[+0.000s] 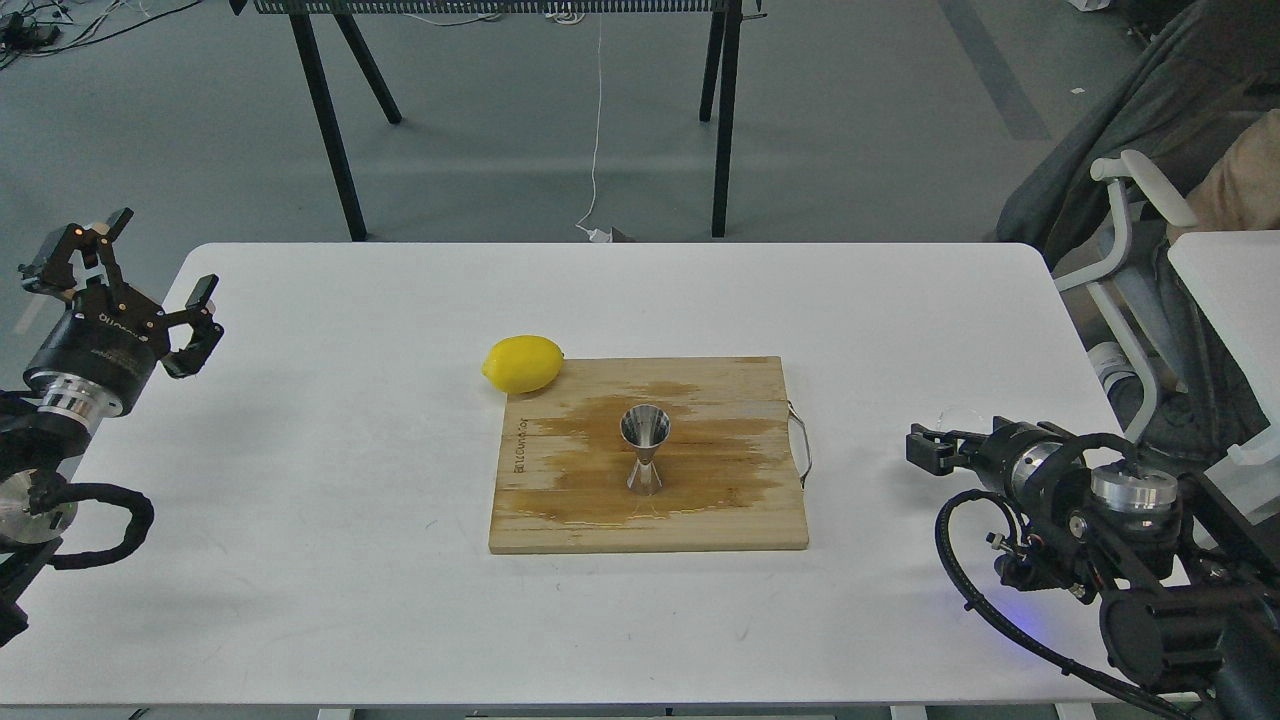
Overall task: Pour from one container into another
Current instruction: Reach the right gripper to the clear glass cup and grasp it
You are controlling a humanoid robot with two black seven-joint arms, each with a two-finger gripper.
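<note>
The steel jigger point(645, 455) stands upright in the middle of a wooden cutting board point(560, 520), on a wet brown patch. A faint clear glass rim point(962, 411), the glass cup, shows just behind the tip of my right gripper point(922, 449) at the table's right side. That gripper points left, low over the table, dark and end-on; I cannot make out whether its fingers are open or whether they hold the cup. My left gripper point(150, 268) stands open and empty over the table's far left edge.
A yellow lemon point(522, 363) lies against the board's back left corner. The board has a wire handle point(800, 445) on its right side. A white chair point(1130, 260) and a second table point(1230, 290) stand to the right.
</note>
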